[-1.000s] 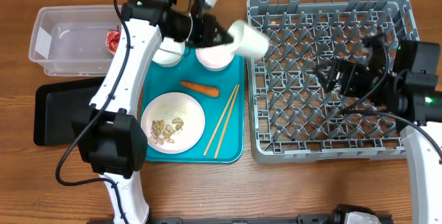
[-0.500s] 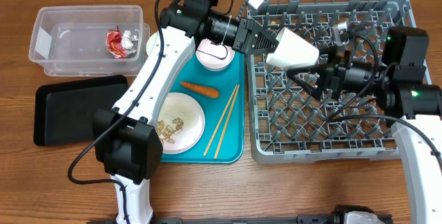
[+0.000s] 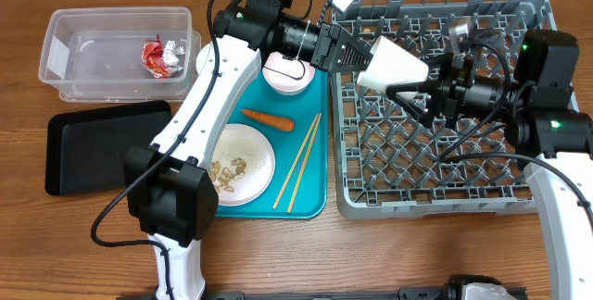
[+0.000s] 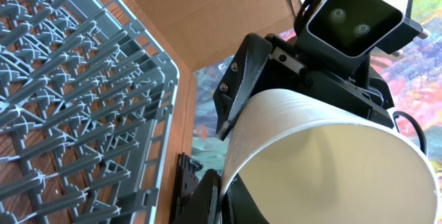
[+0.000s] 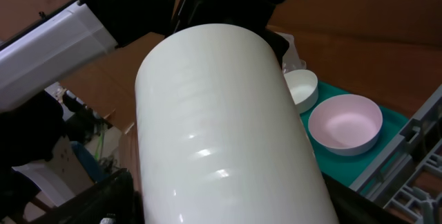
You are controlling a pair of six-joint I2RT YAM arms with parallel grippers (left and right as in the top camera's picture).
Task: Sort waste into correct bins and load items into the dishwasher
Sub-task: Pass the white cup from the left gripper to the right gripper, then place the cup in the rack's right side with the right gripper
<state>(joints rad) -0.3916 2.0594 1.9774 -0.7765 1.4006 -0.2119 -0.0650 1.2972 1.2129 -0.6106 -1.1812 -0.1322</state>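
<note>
My left gripper point(image 3: 357, 56) is shut on the rim of the small white cup point(image 3: 394, 64), holding it on its side above the left part of the grey dishwasher rack point(image 3: 435, 209). In the left wrist view its jaws point(image 4: 224, 196) pinch the cup wall point(image 4: 324, 148). My right gripper point(image 3: 428, 87) is open, straddling the cup's base. In the right wrist view the cup point(image 5: 221, 127) fills the space between the dark fingers point(image 5: 103, 200), with a thin gap on the left side. The foil wrapper point(image 3: 159, 56) lies in the clear tub point(image 3: 56, 22).
The teal tray point(image 3: 315, 203) carries a carrot point(image 3: 268, 118), chopsticks point(image 3: 298, 161), a plate point(image 3: 233, 143) with peanut scraps and a bowl point(image 3: 287, 73). A second bowl point(image 3: 208, 59) sits beside the tub. The black tray point(image 3: 93, 147) lies at the left.
My left arm swung the cup right, from over the teal tray to above the rack. My right gripper moved left to meet it, and its jaws narrowed round the cup's base.
</note>
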